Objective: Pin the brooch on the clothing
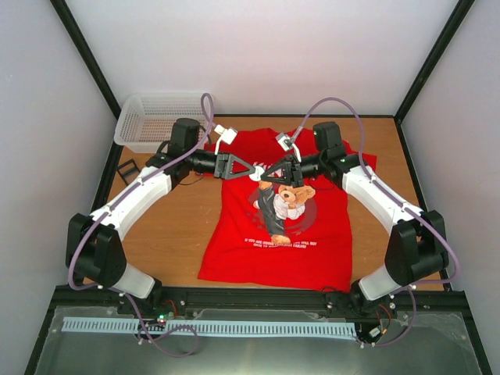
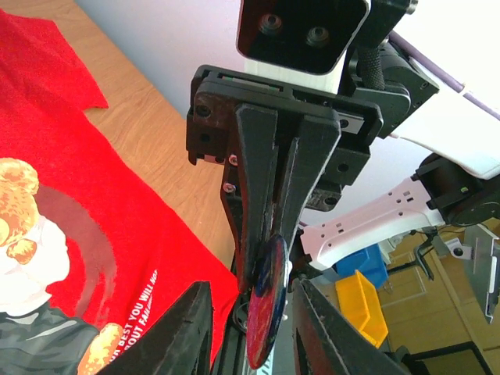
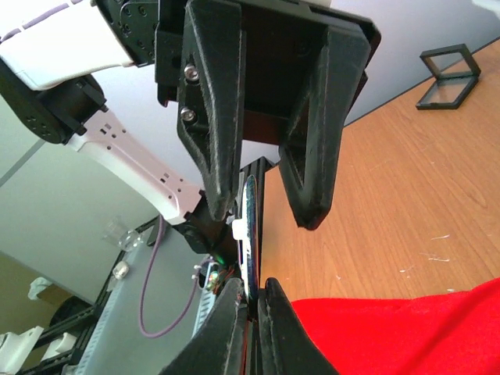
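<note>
The red T-shirt (image 1: pixel 312 234) with the bear print lies flat on the table, and both arms meet above its upper part. My right gripper (image 1: pixel 269 176) (image 3: pixel 254 285) is shut on the right-hand rim of the brooch (image 3: pixel 250 219), a small dark-blue disc held level. In the left wrist view the brooch (image 2: pixel 269 312) is between my left gripper's (image 2: pixel 251 285) (image 1: pixel 246 169) jaws. Those jaws are partly open, with a gap showing on each side of the disc. The shirt (image 2: pixel 78 180) (image 3: pixel 406 328) lies below both grippers.
A white mesh basket (image 1: pixel 156 121) stands at the back left of the wooden table (image 1: pixel 172 226). A small black frame (image 1: pixel 129 170) (image 3: pixel 447 74) lies near it. Yellow (image 2: pixel 363 308) and blue bins sit beyond the table.
</note>
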Available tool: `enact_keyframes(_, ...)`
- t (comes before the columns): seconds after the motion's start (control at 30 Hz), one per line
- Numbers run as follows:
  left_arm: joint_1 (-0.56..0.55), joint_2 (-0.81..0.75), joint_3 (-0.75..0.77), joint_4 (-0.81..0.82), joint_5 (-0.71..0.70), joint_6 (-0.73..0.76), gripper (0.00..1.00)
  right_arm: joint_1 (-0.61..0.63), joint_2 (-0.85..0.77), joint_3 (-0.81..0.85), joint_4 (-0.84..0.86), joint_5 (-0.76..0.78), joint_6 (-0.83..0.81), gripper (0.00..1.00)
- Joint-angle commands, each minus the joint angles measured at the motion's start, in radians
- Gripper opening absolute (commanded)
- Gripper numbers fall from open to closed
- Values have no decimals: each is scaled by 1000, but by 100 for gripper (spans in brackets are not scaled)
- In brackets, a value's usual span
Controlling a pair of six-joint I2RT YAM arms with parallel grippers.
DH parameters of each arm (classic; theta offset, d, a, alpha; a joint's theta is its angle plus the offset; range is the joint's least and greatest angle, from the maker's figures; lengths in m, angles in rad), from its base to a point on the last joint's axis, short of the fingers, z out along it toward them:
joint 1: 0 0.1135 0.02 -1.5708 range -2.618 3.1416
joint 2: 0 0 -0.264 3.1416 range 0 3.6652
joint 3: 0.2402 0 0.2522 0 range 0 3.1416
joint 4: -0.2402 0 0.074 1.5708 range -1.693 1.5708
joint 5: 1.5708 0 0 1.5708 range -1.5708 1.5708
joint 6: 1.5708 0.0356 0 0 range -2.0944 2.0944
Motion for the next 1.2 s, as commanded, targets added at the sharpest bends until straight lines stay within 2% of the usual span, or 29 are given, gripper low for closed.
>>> enact_keyframes(0.0, -4, -43, 24, -21, 8, 27, 28, -4, 14, 29, -39, -48, -36, 3)
enact_keyframes(0.2, -8, -40, 24, -35, 18, 28, 23, -5, 14, 33, -50, -49, -50, 3)
enact_keyframes(0.43, -18, -26, 39, -67, 31, 41, 25, -6, 14, 39, -52, -41, -49, 3)
enact_keyframes(0.67, -18, -29, 71, -129, -21, 85, 2, -6, -1, 39, -30, 30, -11, 3)
enact_keyframes(0.7, -18, -34, 80, -136, -46, 90, 1, -6, -13, 32, -10, 74, 19, 9)
enact_keyframes(0.8, -18, -64, 91, -119, -158, 95, 1, -6, -76, -9, 76, 203, 154, 38)
enact_keyframes(0.93, -25, -121, 76, -76, -355, 82, 1, -10, -161, -69, 180, 315, 280, 67)
enact_keyframes(1.03, -46, -154, 80, -49, -472, 76, 1, -12, -181, -72, 224, 327, 355, 73)
enact_keyframes(1.17, -61, -210, 67, 57, -555, 18, 0, -9, -162, -3, 253, 369, 519, 68)
